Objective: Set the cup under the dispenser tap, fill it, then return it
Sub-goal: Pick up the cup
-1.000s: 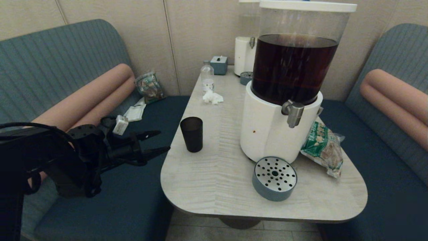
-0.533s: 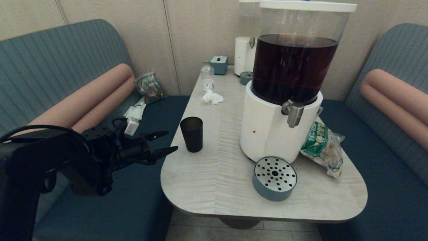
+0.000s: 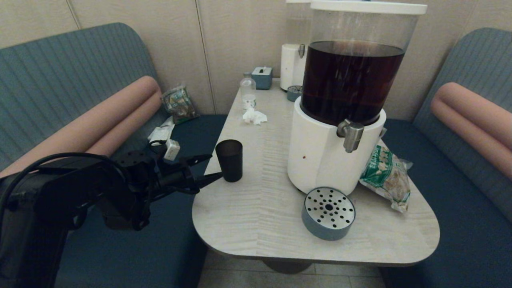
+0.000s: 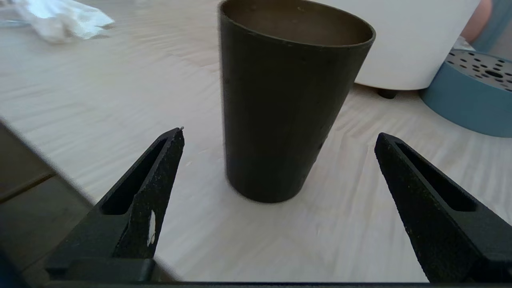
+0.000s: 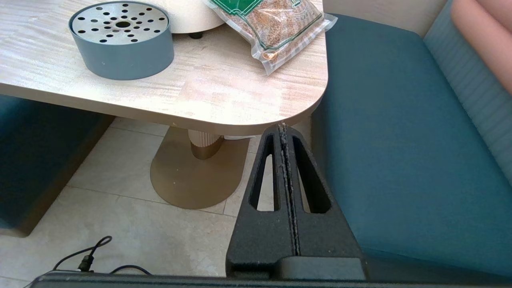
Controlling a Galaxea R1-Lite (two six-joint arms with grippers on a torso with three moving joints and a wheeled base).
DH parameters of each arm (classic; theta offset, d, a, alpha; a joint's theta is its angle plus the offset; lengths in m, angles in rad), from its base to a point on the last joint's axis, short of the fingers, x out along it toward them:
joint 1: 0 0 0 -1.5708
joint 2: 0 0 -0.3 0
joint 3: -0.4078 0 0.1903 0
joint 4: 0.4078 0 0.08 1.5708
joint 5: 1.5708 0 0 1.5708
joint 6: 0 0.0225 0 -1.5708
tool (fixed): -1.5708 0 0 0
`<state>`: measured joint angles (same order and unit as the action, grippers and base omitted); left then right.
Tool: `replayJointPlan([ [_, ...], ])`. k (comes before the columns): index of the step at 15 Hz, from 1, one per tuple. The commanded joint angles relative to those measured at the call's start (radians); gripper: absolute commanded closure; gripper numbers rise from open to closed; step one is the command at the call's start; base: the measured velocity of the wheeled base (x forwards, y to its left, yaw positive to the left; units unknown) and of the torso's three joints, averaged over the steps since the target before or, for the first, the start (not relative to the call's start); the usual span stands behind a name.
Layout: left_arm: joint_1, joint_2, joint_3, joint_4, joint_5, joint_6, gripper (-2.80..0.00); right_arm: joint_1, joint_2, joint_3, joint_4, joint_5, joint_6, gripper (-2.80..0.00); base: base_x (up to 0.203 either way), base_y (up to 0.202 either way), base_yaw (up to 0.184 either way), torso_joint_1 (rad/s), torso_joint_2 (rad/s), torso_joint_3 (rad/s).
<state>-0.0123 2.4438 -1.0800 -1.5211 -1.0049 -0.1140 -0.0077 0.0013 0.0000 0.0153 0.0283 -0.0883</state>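
Observation:
The black cup (image 3: 229, 160) stands upright on the pale table (image 3: 256, 224), left of the dispenser. Its steel tap (image 3: 351, 136) points down from the white base (image 3: 320, 156) under the tank of dark brown liquid (image 3: 348, 82). My left gripper (image 3: 213, 166) is open at the table's left edge, its fingertips just short of the cup. In the left wrist view the cup (image 4: 286, 108) stands ahead between the spread fingers (image 4: 160, 176), untouched. My right gripper (image 5: 283, 127) is shut and empty, parked low beside the table's near right corner; the head view does not show it.
A round blue drip tray (image 3: 328, 213) with a perforated steel top sits in front of the dispenser. A green snack bag (image 3: 386, 176) lies to its right. A clear bottle (image 3: 248, 93), crumpled tissue (image 3: 254, 116) and a second white dispenser (image 3: 293, 66) stand at the back.
My left arm has advanced right toward the cup, its open fingers now reaching over the table's edge. The cup has not moved.

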Motion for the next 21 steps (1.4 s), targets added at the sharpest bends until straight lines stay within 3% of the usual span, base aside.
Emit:
replayJointPlan([
  [1, -0.020, 0.028, -0.030, -0.009, 0.003, -0.006, -2.80, 0.000, 0.000, 0.001, 0.000, 0.001, -0.001, 0.00, 0.000, 0.000, 0.000, 0.000, 0.00, 0.000],
  [8, -0.085, 0.118, -0.174, -0.009, 0.126, -0.025, -2.80, 0.000, 0.000, 0.000, 0.000, 0.001, -0.001, 0.00, 0.000, 0.000, 0.000, 0.000, 0.00, 0.000],
  [19, -0.109, 0.185, -0.281, -0.009, 0.190, -0.033, -2.80, 0.000, 0.000, 0.000, 0.000, 0.001, -0.001, 0.00, 0.000, 0.000, 0.000, 0.000, 0.00, 0.000],
  [20, -0.109, 0.187, -0.284, -0.009, 0.190, -0.033, 0.00, 0.000, 0.000, 0.001, 0.000, 0.001, -0.001, 0.00, 0.000, 0.000, 0.000, 0.000, 0.00, 0.000],
  [21, -0.113, 0.187, -0.284, -0.009, 0.190, -0.033, 0.00, 0.000, 0.000, 0.001, 0.000, 0.001, -0.001, 0.00, 0.000, 0.000, 0.000, 0.000, 0.00, 0.000],
])
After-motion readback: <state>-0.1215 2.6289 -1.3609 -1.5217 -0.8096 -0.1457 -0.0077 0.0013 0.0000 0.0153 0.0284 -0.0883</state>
